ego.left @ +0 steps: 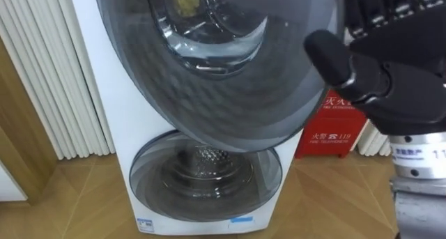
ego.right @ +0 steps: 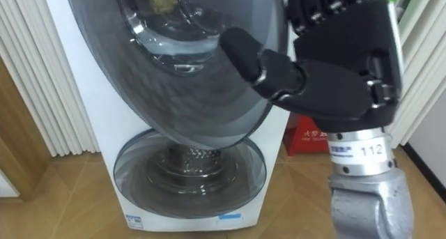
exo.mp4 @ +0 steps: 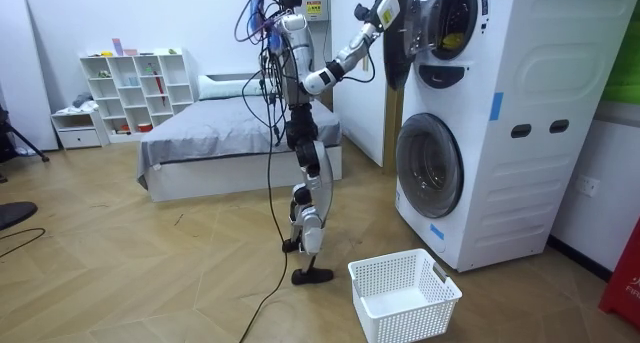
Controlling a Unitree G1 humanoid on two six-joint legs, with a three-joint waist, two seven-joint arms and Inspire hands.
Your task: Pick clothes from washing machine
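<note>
- One white washing machine point(exo.mp4: 520, 103), stacked type: two round doors, one above the other.
- Upper door point(ego.left: 230, 106): dark tinted glass, swung open toward the robot, its lower edge overlapping the top of the lower door in the eye views.
- Lower door point(ego.left: 205, 173): closed, perforated steel drum visible behind the glass.
- One piece of clothes point(exo.mp4: 452, 38) made out: yellow, lumped at the bottom of the upper drum's opening, still inside the machine. Seen only small and through the glass up close, so possibly more than one item.
- One right hand point(ego.right: 348, 79) raised at the right edge of the upper door, black palm shell facing the camera. Top of the hand cut off by the frame, but it is spread, not clasped on the door.
- One white lattice basket point(exo.mp4: 405, 295) on the wood floor, near side of the machine, just right of the robot's feet in the room view.
- One red box point(ego.left: 331, 131) on the floor, far right of the machine.
- One bed point(exo.mp4: 220, 148) and one white shelf unit point(exo.mp4: 135, 88) on the far left in the room view.
</note>
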